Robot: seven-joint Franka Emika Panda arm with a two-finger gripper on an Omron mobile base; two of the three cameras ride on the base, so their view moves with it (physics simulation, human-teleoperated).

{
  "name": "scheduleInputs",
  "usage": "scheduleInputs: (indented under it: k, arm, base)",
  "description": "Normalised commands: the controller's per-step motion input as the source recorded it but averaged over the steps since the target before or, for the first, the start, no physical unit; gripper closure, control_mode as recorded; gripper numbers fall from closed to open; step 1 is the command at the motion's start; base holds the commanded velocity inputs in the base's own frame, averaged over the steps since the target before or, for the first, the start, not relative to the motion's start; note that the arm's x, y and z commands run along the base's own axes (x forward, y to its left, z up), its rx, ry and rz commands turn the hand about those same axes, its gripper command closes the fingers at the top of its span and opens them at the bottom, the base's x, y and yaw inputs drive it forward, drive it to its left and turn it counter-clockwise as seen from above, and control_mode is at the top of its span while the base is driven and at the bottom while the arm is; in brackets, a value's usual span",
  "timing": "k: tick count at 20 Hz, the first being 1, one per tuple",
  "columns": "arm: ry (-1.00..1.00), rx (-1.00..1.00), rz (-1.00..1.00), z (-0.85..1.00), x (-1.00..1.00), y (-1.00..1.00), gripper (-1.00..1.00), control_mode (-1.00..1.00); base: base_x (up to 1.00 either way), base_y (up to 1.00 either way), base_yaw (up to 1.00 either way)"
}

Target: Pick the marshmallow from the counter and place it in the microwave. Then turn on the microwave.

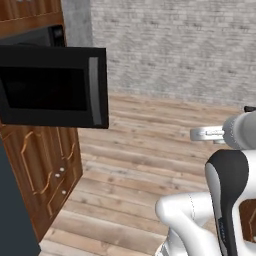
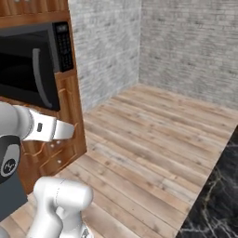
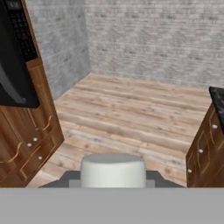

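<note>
Closest to me, the marshmallow (image 3: 113,169) sits pinched in the gripper (image 3: 113,177): in the hand view it is a stubby white cylinder with a rounded top, and a dark finger (image 3: 64,178) shows at each side of it, pressed against its flanks. It is held up in the air, off any surface, with the wooden floor (image 3: 131,118) stretching away beneath and beyond it. The arm (image 1: 227,200) rises white with a dark joint at the lower right of the left base view, its forearm reaching across toward the cabinets. Just past the hand, to its left, stands the brown cabinet (image 3: 26,144) with curved panel moulding and small round knobs. Above that is the microwave (image 2: 32,60), black and built into the wood, its door (image 1: 52,92) swung open and standing out from the front so that the grey vertical handle (image 1: 95,91) faces the room; the keypad (image 2: 63,44) runs down the right side of the body. On the other side, a corner of the dark speckled counter (image 3: 217,99) shows over brown drawers with round knobs, well apart from the marshmallow. Farthest off, grey brick walls (image 3: 153,39) meet in a corner behind the bare planks.
</note>
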Motion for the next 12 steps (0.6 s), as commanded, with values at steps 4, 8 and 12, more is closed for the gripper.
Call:
scheduleInputs:
  k: [4,8,12]
  arm:
    - [0.0,0.0,0.0,0.0,0.0,0.0,1.0,1.0]
    - [0.0,0.0,0.0,0.0,0.0,0.0,1.0,1.0]
    - [0.0,0.0,0.0,0.0,0.0,0.0,1.0,1.0]
  base:
    - [0.46,-0.09,0.0]
    - [0.46,-0.1,0.0]
    - [0.43,-0.09,0.0]
